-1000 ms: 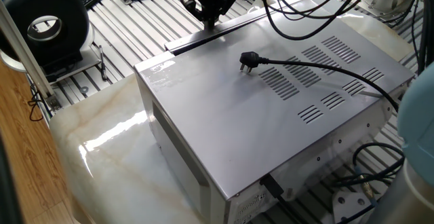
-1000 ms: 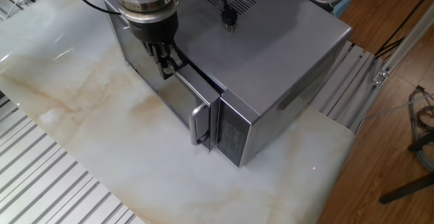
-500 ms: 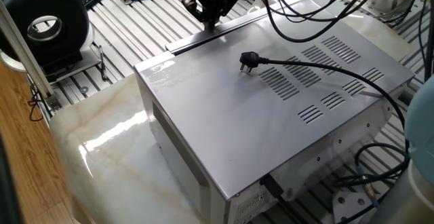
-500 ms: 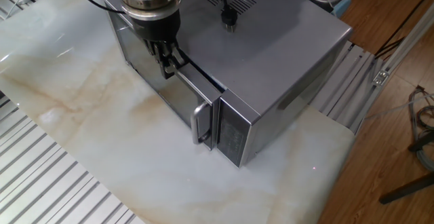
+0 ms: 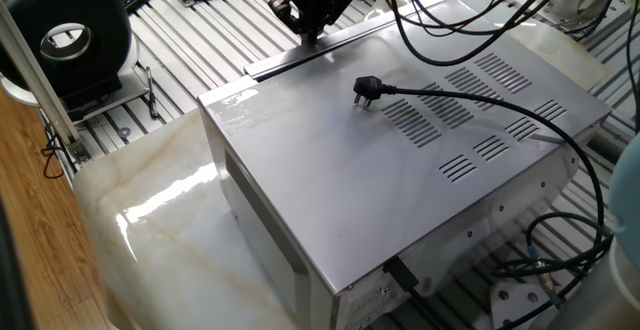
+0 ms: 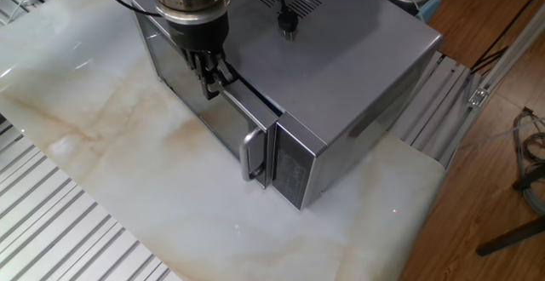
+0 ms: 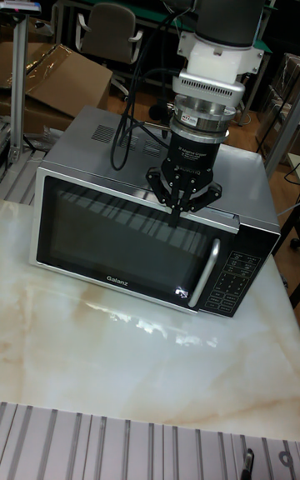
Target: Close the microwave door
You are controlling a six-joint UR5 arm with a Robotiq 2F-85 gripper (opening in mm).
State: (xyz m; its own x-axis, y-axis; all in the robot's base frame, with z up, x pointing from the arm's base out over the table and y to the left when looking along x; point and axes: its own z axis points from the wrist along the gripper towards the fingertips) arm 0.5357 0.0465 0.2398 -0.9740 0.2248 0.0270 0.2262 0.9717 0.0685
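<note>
Black claw (image 7: 177, 215), fingers together and empty, presses the microwave door (image 7: 125, 238), hiding its top edge.

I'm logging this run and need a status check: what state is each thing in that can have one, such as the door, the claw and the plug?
microwave door: nearly shut, a narrow gap left at its top edge on the handle side.
claw: tip at the door's top edge; shut.
plug: unplugged, lying on top of the microwave.
microwave: upright on the marble table.
</note>
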